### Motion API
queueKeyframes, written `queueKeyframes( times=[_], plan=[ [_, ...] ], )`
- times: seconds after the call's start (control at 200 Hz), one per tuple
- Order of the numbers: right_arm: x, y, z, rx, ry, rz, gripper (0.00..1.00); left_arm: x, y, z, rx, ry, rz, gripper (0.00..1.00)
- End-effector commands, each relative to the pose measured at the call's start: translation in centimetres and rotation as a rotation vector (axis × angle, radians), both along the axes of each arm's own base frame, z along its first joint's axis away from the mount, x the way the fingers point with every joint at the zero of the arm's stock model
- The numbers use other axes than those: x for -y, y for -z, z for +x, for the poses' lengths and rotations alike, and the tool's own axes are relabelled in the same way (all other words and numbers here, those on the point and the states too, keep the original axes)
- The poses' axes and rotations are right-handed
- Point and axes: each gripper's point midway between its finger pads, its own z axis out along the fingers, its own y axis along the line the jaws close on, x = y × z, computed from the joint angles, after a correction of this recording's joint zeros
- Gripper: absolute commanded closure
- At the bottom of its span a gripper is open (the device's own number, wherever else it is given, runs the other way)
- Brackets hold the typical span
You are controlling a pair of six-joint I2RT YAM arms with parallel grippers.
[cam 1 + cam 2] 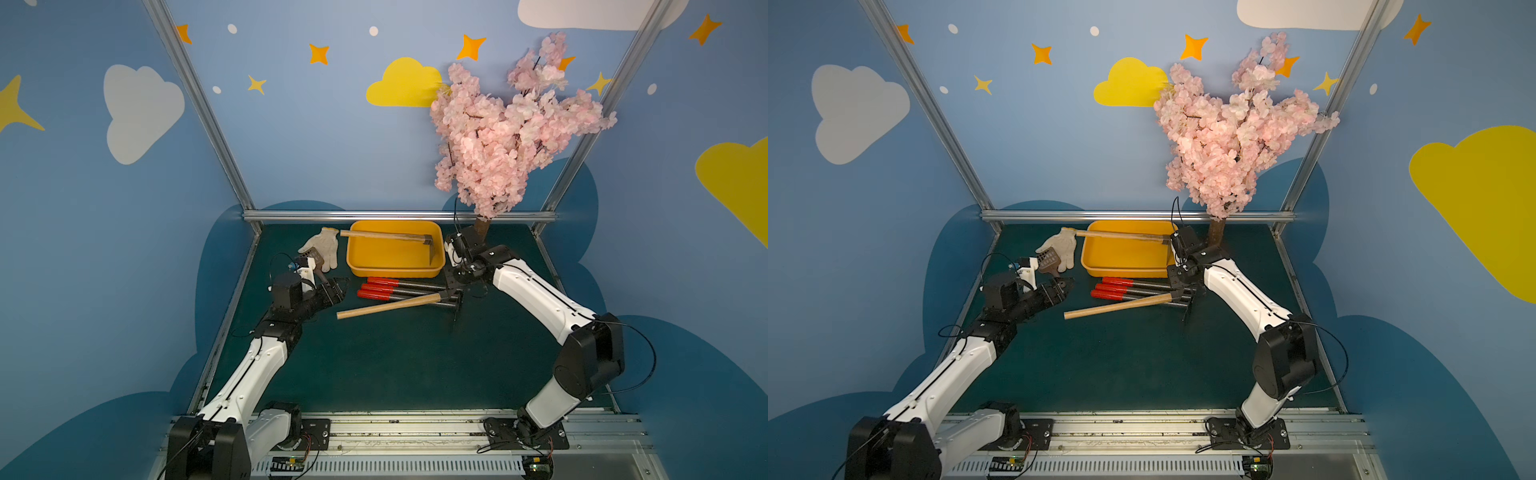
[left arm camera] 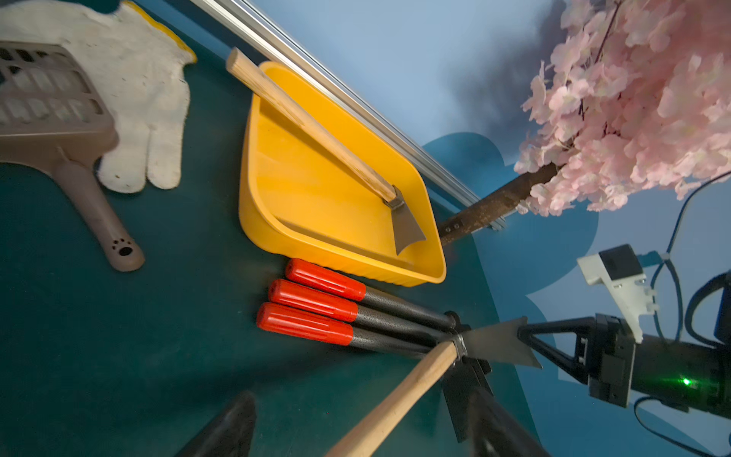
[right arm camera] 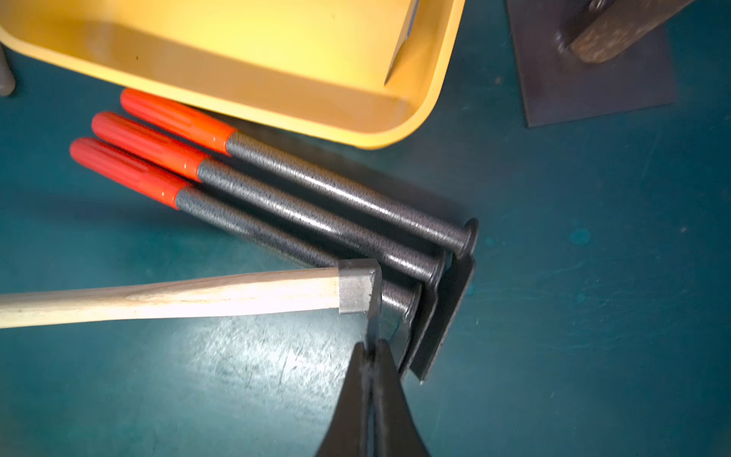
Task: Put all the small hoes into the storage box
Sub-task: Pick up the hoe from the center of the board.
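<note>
The yellow storage box (image 1: pixel 1125 272) sits at the back of the green tabletop (image 1: pixel 1121 365). A wooden-handled hoe (image 1: pixel 1121 236) lies across it, its handle end poking out over the rim towards a white glove (image 1: pixel 1061 245). Just in front of the box lie three red-handled tools (image 1: pixel 1113 287), and a small hoe (image 1: pixel 1121 305) rests slantwise over their shafts. The right tool (image 1: pixel 1181 294) is down at that hoe's metal head. The left tool (image 1: pixel 1067 286) hovers well apart from it, near a brown scoop (image 1: pixel 1047 261).

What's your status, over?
Right claw shut on small hoe blade. Left claw open, empty. Hoe outside storage box, across red-handled tools. Second hoe already inside.
</note>
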Motion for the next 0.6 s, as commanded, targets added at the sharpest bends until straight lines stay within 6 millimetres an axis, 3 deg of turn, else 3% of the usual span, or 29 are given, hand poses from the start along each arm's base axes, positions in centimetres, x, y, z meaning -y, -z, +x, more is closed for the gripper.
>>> queueKeyframes(
  times=[0.0,0.315,0.596],
  plan=[
    [-1.1,-3.0,2.7,0.144,0.006,0.02,1.0,1.9,-1.4,0.6,0.052,0.112,0.004,0.15],
    [-1.4,-1.7,2.6,0.167,-0.017,0.009,1.0,8.8,3.4,2.5,0.017,0.39,0.005,0.16],
    [-1.4,-2.2,1.9,0.206,-0.057,0.009,1.0,13.0,3.9,3.8,0.053,0.601,0.005,0.17]
  ],
)
